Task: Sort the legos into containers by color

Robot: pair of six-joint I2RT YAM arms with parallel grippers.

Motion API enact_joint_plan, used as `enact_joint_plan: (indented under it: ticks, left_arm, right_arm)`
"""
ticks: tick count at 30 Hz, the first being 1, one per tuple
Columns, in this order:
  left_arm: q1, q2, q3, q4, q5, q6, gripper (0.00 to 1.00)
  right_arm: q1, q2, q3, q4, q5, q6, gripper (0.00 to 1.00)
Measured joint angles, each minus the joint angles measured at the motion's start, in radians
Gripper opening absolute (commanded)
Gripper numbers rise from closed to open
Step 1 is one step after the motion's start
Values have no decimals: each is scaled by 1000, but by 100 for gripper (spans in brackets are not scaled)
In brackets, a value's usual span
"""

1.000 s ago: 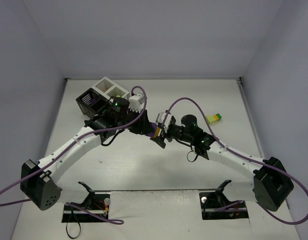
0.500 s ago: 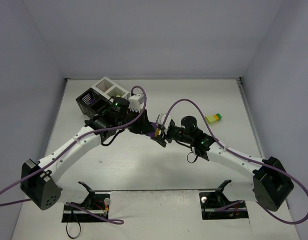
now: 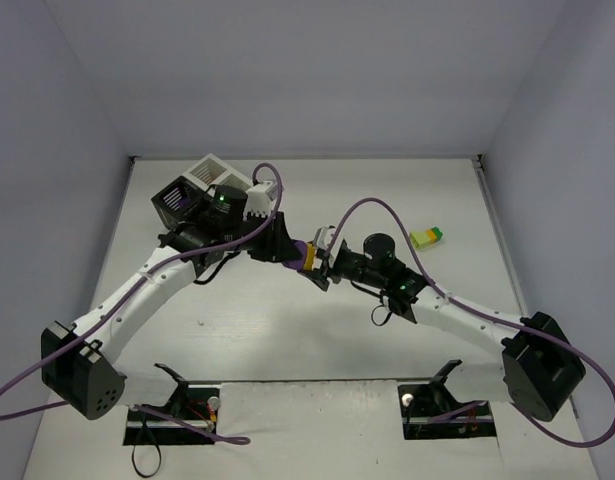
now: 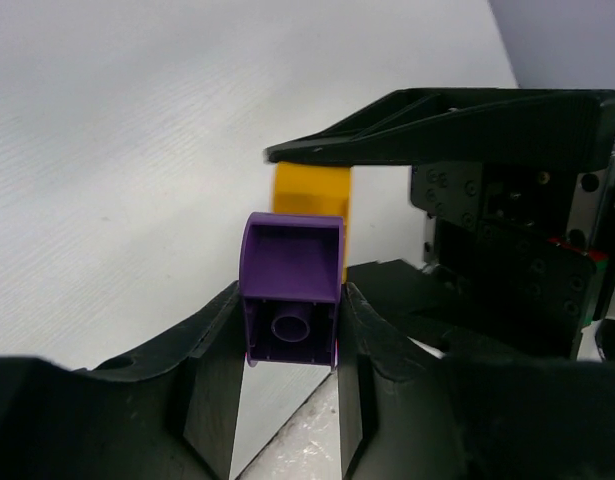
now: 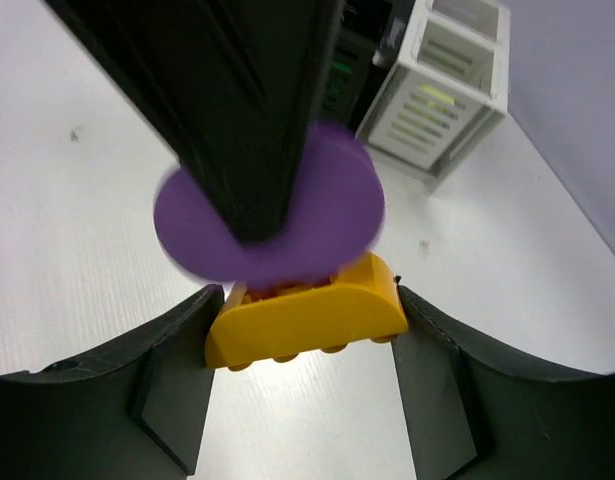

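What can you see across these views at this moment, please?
purple brick: one, purple, mid-scene, touching the yellow brick
yellow brick: one, orange-yellow, mid-scene
loose bricks: one small clump, lime, green and yellow, right side of the table; number unclear
bins: one cluster, black and white, far left, partly hidden by the left arm
table: one, white
cables: purple, running along both arms
left gripper: one, black, shut on the purple brick
right gripper: one, black, shut on the yellow brick
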Motion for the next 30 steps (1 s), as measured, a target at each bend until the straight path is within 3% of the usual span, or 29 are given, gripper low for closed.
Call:
enact_joint_plan:
  ticks: [6,13,22,30]
  left_arm:
    - [91,-12,6,-61,-25,20,7]
    - [123,-21,29,-119,-70,40,7]
    - [322,-14,163,-161,-514,48,7]
    - [440,166,272,-46,-686,90,11]
  right_arm:
    - [-22,33,-30,-34,37,-2,1]
    - [-27,51,-37,-47,50,-1,1]
    - [-27,45,-42,-46,51,18,2]
    - [-27,2,-63,-45,50,25,3]
